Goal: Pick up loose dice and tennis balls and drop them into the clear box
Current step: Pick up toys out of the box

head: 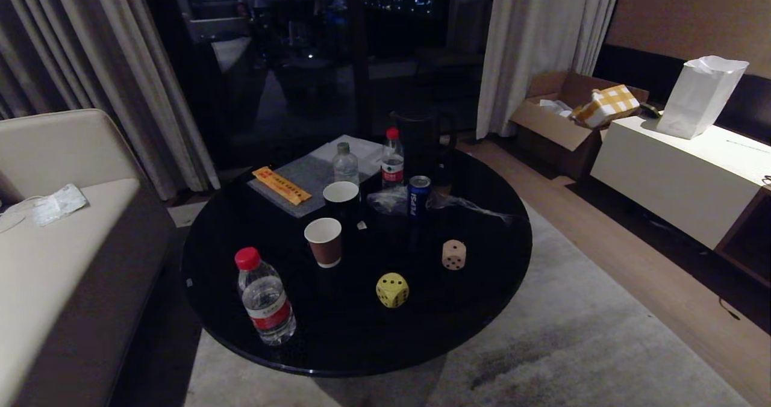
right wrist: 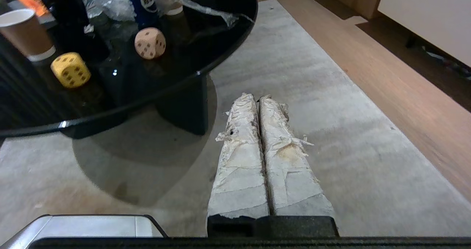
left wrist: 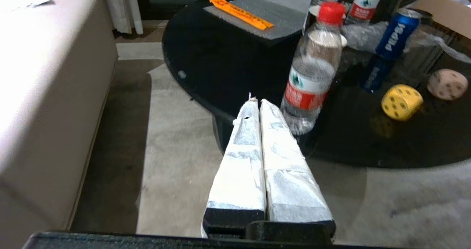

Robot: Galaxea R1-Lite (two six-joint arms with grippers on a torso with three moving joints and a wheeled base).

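Two dice rest on the round black table (head: 482, 310): a yellow die (head: 392, 289) (left wrist: 401, 102) (right wrist: 70, 69) near the front edge and a tan die (head: 453, 254) (left wrist: 447, 84) (right wrist: 149, 43) behind it to the right. Tennis balls and the clear box are out of view. My left gripper (left wrist: 257, 102) hangs shut and empty over the rug, short of the table's left front rim. Off the table's right side my right gripper (right wrist: 257, 98) is also shut and empty above the rug. Neither arm shows in the head view.
On the table stand a water bottle (head: 265, 301) at front left, two paper cups (head: 323, 241), a Pepsi can (head: 418, 195), two more bottles (head: 392, 159) and a grey mat (head: 313, 181). A sofa (head: 54, 256) lies left; a white cabinet (head: 680, 178) right.
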